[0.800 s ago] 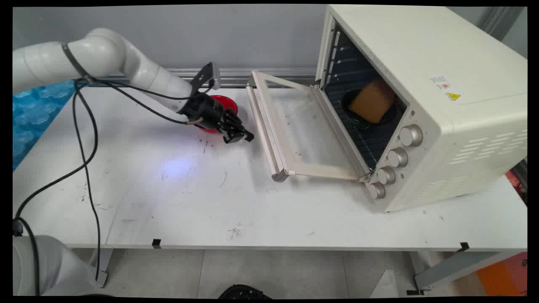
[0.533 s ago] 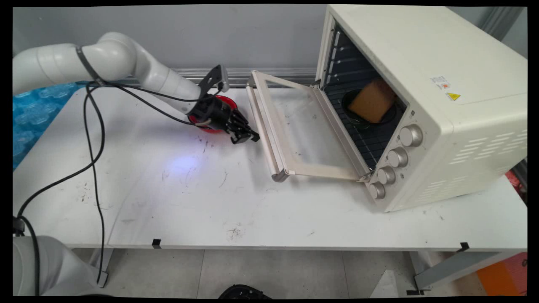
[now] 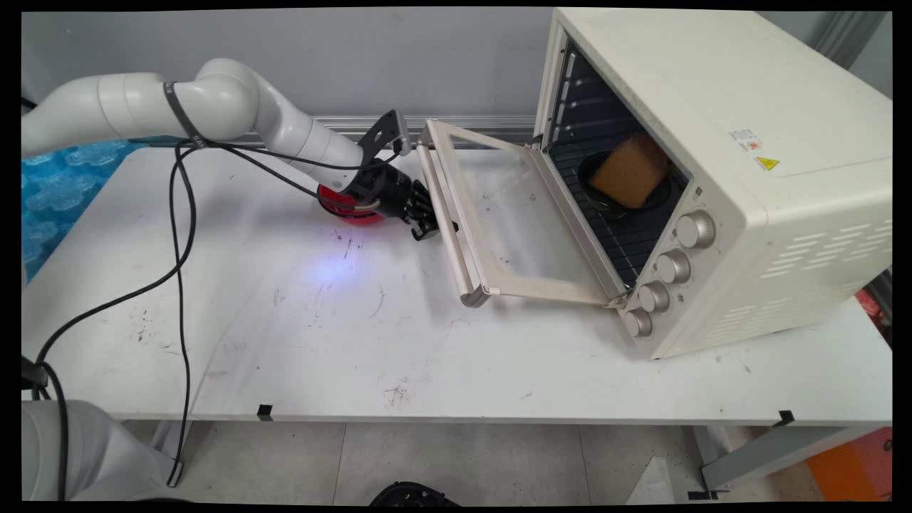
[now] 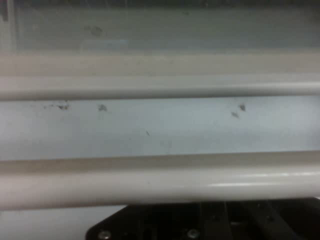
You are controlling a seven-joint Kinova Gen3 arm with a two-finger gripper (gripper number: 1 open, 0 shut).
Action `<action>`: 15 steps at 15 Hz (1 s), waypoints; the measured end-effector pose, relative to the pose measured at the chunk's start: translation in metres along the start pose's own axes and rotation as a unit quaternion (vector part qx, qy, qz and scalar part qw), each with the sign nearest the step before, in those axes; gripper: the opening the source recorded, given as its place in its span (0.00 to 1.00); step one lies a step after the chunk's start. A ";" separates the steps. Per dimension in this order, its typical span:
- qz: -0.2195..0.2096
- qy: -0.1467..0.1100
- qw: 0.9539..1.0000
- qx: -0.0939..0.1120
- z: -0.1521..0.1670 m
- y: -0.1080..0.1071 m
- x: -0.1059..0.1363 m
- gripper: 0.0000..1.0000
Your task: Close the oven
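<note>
Oven door handle lies just beside the low, tilted tool

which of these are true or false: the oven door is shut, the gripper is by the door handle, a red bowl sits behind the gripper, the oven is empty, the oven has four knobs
1. The oven door is shut. False: it hangs open, lying nearly flat over the table.
2. The gripper is right by the door handle. True.
3. A red bowl sits behind the gripper. True.
4. The oven is empty. False: a tan block sits in a dark dish on its rack.
5. The oven has four knobs on its front. True.
</note>
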 end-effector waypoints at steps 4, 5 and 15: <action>0.000 0.005 1.000 0.003 0.002 -0.003 0.014 0.00; -0.001 0.007 1.000 0.004 0.001 -0.003 0.020 0.00; -0.012 0.043 0.999 0.005 -0.025 -0.013 0.092 0.00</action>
